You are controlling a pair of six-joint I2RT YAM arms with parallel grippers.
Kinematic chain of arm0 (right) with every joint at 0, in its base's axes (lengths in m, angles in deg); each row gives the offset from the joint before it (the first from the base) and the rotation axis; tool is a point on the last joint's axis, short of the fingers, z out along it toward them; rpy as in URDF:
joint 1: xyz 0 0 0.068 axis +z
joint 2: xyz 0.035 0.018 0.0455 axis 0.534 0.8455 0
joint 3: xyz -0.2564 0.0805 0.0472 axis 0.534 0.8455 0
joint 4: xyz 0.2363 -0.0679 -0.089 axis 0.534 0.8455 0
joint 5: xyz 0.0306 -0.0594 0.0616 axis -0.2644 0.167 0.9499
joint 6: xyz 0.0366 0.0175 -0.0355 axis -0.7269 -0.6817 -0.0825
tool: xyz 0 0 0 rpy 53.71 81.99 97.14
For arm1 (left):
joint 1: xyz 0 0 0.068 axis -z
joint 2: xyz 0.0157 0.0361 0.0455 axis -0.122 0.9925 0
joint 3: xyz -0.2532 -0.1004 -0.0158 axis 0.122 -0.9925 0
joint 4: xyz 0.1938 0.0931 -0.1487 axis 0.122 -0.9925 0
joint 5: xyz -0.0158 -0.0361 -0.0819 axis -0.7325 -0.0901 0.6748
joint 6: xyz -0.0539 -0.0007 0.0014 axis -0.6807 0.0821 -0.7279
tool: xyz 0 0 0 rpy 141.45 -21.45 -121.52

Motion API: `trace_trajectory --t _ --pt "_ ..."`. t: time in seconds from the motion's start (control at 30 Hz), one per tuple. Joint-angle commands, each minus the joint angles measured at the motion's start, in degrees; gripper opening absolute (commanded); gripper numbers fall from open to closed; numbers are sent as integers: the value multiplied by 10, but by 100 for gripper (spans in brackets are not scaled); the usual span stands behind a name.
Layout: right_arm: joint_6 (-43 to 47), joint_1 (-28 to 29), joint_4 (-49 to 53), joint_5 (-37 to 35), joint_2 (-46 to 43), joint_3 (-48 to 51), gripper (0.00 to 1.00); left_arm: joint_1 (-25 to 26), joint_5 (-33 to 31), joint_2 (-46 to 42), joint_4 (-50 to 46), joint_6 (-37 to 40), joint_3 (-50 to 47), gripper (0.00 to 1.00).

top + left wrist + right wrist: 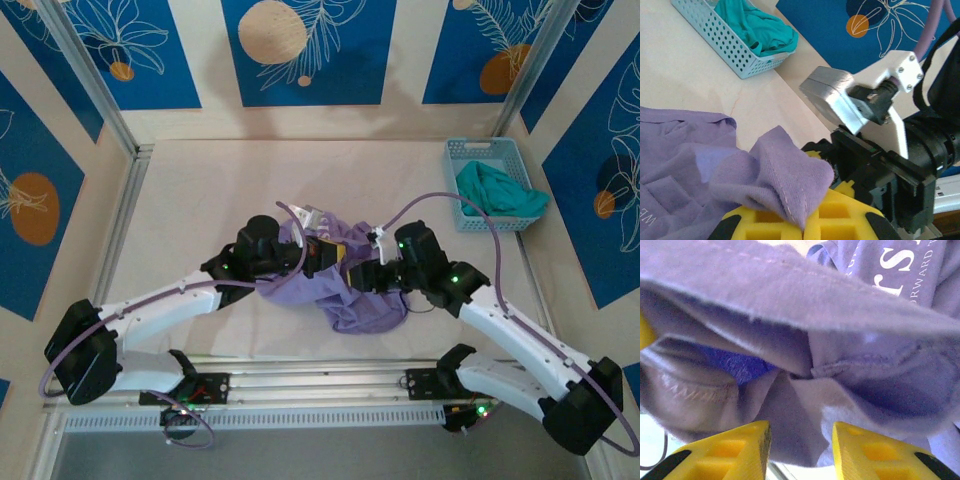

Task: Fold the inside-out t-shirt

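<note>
Surface [200,190]: pale and broad, with both arms reaching in from its near edge toward the middle
Inside-out t-shirt [375,305]: a lavender heap at the middle of the surface, bunched rather than spread; it lies between and under the two tools, with most of the cloth spilling toward the near edge on the right arm's side
Long axis: cannot tell, because the heap is too crumpled to show which way collar and bottom edge run
Basket [480,150]: pale blue, at the far right, well apart from the shirt
Teal garment [500,190]: lies in the basket and is no part of this job
Left tool [805,220]: pressed together on a raised fold of the shirt, which stands up from between its yellow pads with a stitched edge showing
Right tool [799,440]: fingers spread, with cloth hanging loose in and behind the gap and nothing squeezed
Lettering [900,260]: white, on a panel of the shirt beyond the right tool, up and to its right
Deciding relation: the cloth lies straight ahead of and above the right tool's fingers, touching them, while the left tool anchors the heap from the other side
Judgement: the right tool is the free one, and the coming move likely turns on it closing on the seamed layer directly in front of it, so the two can draw the shirt apart and flat
</note>
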Motion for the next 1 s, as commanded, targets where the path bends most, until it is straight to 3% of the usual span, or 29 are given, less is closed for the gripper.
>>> trace_trajectory --t 0.0,0.13,0.43,0.77,0.9,0.97 --pt "11 5 -29 0 18 -7 36 0 8 -20 4 6 -4 0" --pt "21 8 -25 -19 35 -11 29 0 5 -25 2 9 -7 0" --pt "42 7 11 -27 -1 -15 0 0 -20 -39 -13 19 -11 0" --pt "58 -5 17 11 -56 -7 0 -3 -31 -49 -14 22 -18 0" --pt "55 4 -18 9 -26 -6 29 -3 -17 -47 -8 20 -16 0" --pt "58 6 -33 9 -8 -12 36 -3 -14 -47 -8 20 -17 0"
